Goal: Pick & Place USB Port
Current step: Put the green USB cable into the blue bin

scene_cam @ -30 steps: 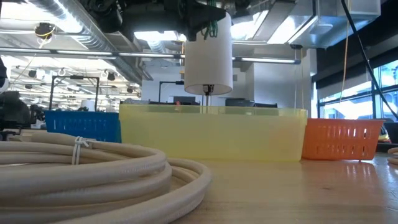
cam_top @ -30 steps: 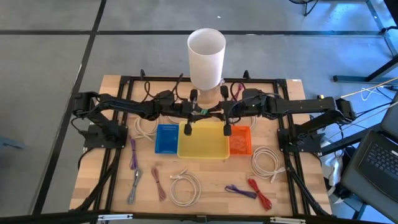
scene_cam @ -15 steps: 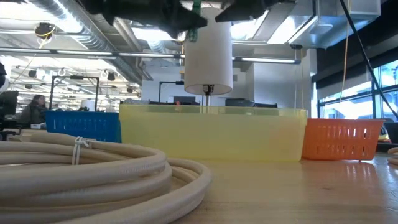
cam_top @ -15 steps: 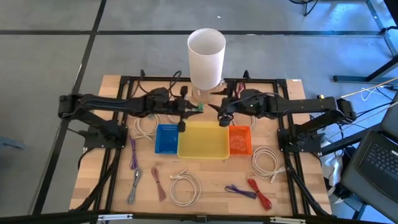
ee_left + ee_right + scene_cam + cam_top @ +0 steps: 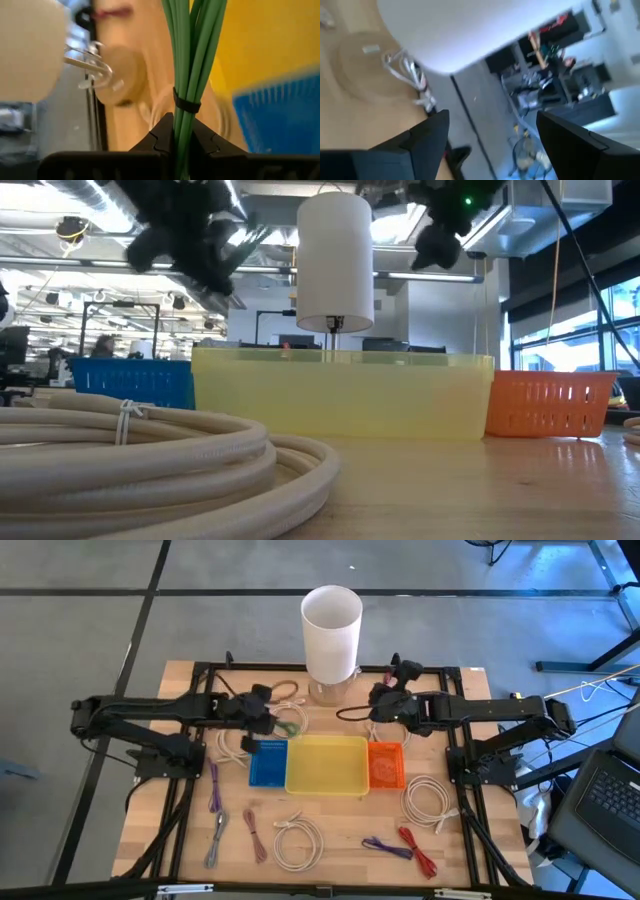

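Above the surface [image 5: 190,840], both arms have drawn apart from over the yellow tray [image 5: 326,764]. The left tool [image 5: 262,721] now sits behind the blue bin [image 5: 268,762], clamped on the green cable [image 5: 192,60]; the right tool [image 5: 381,700] has spread empty, apparently after a handover. Only the left wrist view shows that grip; the high view hints a green loop.

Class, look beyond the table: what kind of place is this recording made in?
Probably a robotics lab or open industrial workspace: exposed ceiling ducts, a bare concrete floor, and a laptop beside the wooden table.
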`<state>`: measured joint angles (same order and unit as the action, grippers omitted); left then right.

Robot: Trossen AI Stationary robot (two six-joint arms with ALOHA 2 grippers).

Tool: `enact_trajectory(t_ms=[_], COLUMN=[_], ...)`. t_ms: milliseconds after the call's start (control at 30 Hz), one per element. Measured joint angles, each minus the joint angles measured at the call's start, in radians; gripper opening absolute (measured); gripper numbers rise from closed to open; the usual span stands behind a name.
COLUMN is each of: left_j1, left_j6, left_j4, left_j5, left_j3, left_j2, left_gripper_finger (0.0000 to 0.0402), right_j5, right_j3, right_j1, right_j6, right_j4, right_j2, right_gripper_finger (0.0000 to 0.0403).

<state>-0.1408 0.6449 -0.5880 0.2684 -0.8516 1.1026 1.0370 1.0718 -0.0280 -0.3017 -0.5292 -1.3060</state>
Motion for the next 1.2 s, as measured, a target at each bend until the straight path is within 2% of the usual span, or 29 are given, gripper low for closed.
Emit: enact_trajectory(t_ms=[133, 233, 467, 633, 800, 1033, 1200], left_j1=[0.048, 0.102, 0.232, 0.277, 0.285, 0.289, 0.314], left_j6=[0.193, 0.296, 0.387, 0.516, 0.604, 0.573, 0.570], left_j4=[-0.144, -0.222, -0.320, -0.322, -0.322, -0.306, -0.277], left_j5=[0.055, 0.103, 0.288, 0.408, 0.429, 0.411, 0.353], left_j3=[0.000, 0.000, 0.000, 0.000, 0.000, 0.000, 0.000], left_j2=[0.022, 0.037, 0.113, 0.215, 0.300, 0.353, 0.391], left_gripper_finger=[0.0018, 0.0018, 0.0018, 0.0018, 0.0018, 0.0018, 0.0018], right_j5=[-0.001, -0.001, -0.001, -0.001, -0.015, -0.017, -0.020], right_j3=[0.000, 0.000, 0.000, 0.000, 0.000, 0.000, 0.000], right_j1=[-0.003, -0.003, -0.003, -0.003, -0.003, -0.003, -0.003], right_j6=[0.184, 0.259, 0.295, 0.302, 0.305, 0.304, 0.302], right_j4=[-0.121, -0.199, -0.224, -0.223, -0.223, -0.223, -0.223], right_j2=[0.000, 0.000, 0.000, 0.000, 0.000, 0.000, 0.000], right_gripper_finger=[0.0301, 0.0296, 0.0285, 0.0283, 0.0283, 0.0283, 0.0283])
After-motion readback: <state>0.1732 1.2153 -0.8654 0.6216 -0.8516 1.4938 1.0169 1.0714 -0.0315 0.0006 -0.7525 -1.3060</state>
